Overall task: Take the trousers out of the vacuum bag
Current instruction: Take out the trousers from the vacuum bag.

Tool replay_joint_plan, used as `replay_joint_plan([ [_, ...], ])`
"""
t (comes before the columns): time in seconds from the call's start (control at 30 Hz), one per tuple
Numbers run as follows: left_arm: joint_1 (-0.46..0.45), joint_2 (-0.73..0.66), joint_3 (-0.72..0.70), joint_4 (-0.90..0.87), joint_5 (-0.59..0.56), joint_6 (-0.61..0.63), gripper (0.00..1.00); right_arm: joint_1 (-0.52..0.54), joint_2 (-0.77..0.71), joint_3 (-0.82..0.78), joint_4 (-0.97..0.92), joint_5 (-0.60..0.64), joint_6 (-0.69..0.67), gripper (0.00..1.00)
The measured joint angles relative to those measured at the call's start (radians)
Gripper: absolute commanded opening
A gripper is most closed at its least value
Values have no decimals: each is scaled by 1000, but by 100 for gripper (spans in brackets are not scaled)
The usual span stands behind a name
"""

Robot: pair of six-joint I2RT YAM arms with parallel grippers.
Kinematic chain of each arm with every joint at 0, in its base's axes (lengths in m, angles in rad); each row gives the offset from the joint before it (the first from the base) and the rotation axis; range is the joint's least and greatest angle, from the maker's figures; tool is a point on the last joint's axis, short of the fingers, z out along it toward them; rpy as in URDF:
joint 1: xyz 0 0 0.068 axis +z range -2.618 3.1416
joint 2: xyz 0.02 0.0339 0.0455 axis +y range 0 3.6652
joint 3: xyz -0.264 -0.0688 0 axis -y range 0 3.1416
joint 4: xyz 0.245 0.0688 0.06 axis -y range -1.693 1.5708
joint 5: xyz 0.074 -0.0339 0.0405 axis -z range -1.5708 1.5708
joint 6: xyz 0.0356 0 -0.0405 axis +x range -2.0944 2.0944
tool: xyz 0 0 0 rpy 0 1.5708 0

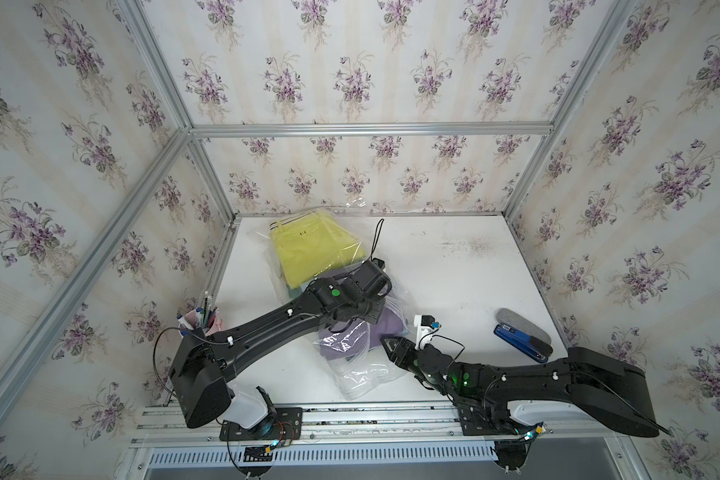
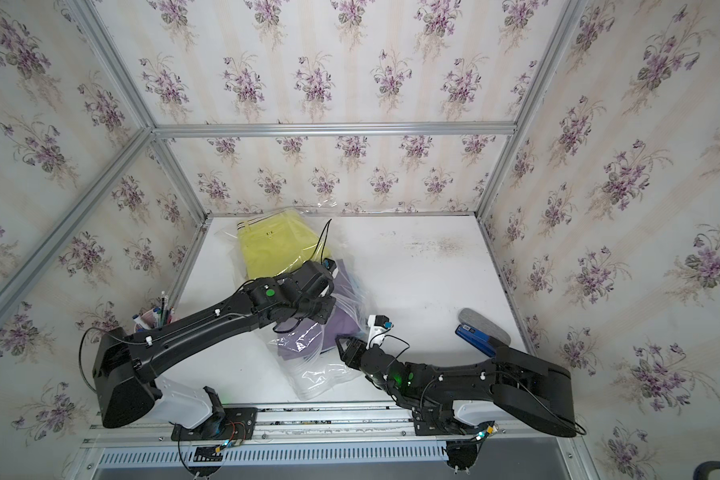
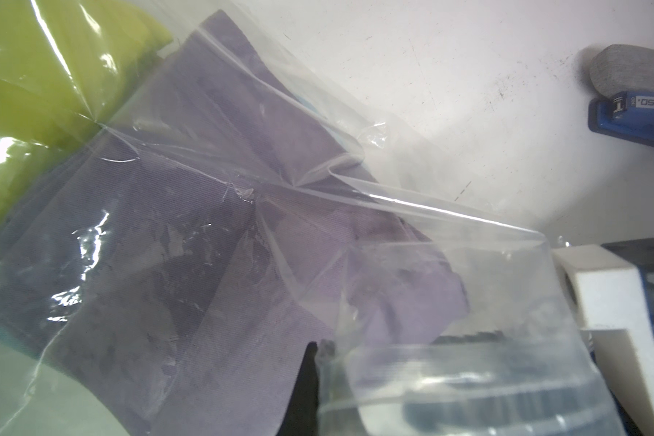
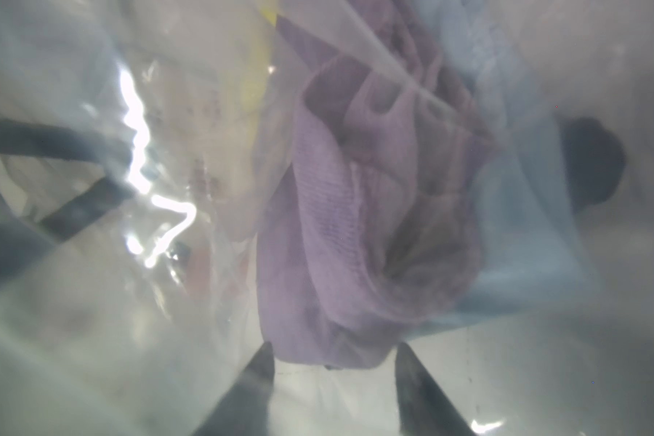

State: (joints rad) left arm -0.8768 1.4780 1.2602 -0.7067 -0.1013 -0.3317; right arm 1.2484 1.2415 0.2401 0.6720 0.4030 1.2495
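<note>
The vacuum bag [image 1: 362, 374] [image 2: 321, 376] lies crumpled on the white table [image 1: 454, 270], running from the back wall to the front edge. Yellow-green trousers [image 1: 312, 249] [image 2: 275, 245] with a striped waistband fill its far end. Purple trousers [image 1: 346, 345] [image 2: 300, 345] [image 3: 167, 245] sit nearer the front, over light blue trousers [image 4: 525, 245]. My left gripper [image 1: 366, 316] [image 3: 320, 351] is above the purple trousers, shut on the bag's clear film. My right gripper [image 1: 385, 344] [image 4: 335, 351] is inside the bag's mouth, open, and the bunched end of the purple trousers [image 4: 355, 245] reaches between its fingertips.
A blue stapler [image 1: 520, 338] [image 3: 635, 117] and a grey case [image 1: 520, 322] lie at the table's right side. A cup of pens [image 1: 202, 318] stands at the left edge. Aluminium frame posts and wallpapered walls close in the table on three sides.
</note>
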Motion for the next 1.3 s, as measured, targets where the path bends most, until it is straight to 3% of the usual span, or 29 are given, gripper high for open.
replay_joint_plan([
  [0.4,-16,5,-4,5,1,-4,0,-61,72,13,65,-35,7,56],
  [0.5,-17,5,-5,6,1,-7,0,-80,87,18,71,-44,8,47],
  [0.73,-17,3,-4,7,3,-7,0,-130,93,19,92,-79,-5,11],
  [0.83,-17,3,-3,7,5,-7,0,-134,59,19,84,-89,-27,1],
  [1.2,-18,17,-3,9,0,-6,0,-123,-250,-48,-128,-119,-71,0],
  [1.3,-18,25,-2,12,2,-6,0,-109,-324,-63,-203,-125,-70,13],
])
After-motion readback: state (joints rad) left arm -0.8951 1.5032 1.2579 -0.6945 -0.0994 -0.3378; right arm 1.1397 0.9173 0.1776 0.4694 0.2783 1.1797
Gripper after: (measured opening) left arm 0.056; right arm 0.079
